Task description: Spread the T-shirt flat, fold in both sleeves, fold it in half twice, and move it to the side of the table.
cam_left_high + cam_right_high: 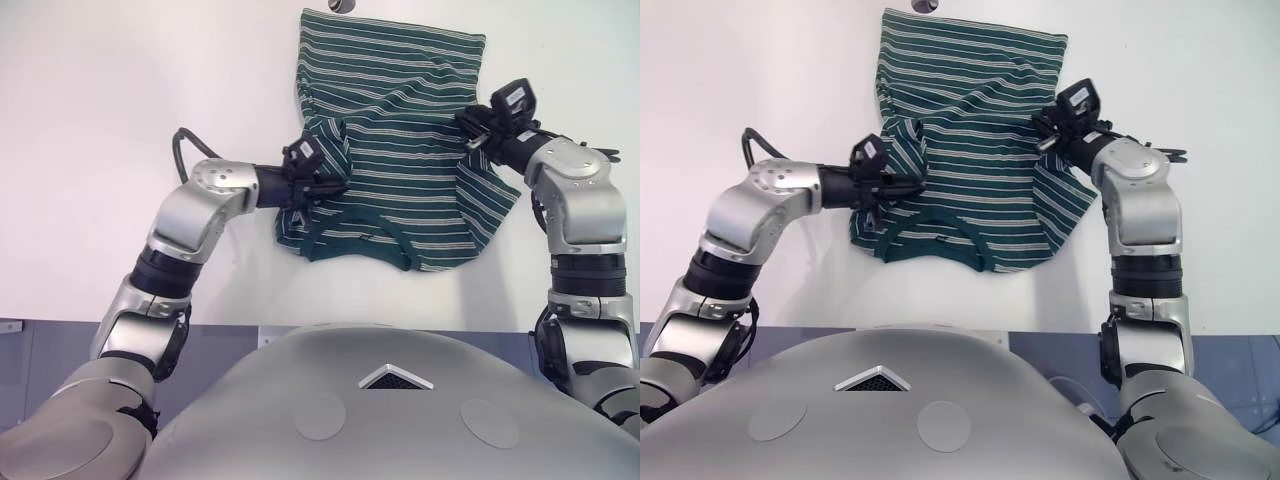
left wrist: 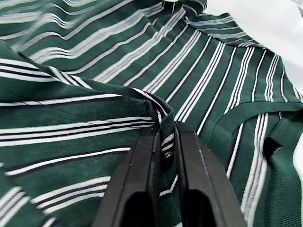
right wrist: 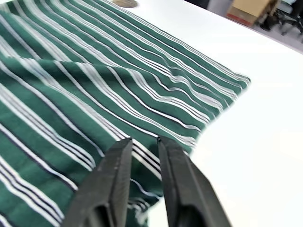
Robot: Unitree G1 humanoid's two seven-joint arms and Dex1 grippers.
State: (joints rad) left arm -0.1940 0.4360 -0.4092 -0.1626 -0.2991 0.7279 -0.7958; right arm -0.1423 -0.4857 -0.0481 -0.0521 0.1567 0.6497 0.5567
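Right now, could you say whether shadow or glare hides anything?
Left eye view: the table is evenly bright, the T-shirt free of glare. Left wrist view: the left gripper pinches a shaded fold. Right wrist view: the right gripper is dark beside bright table.

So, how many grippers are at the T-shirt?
2. The left gripper pinches a fold at the T-shirt's left edge; the right gripper is at its right edge.

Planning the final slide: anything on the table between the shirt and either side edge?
Nothing visible. Bare table lies left and right of the T-shirt. A small round object sits beyond its far edge, off that path. Left gripper grips the cloth; right gripper is open at its right edge.
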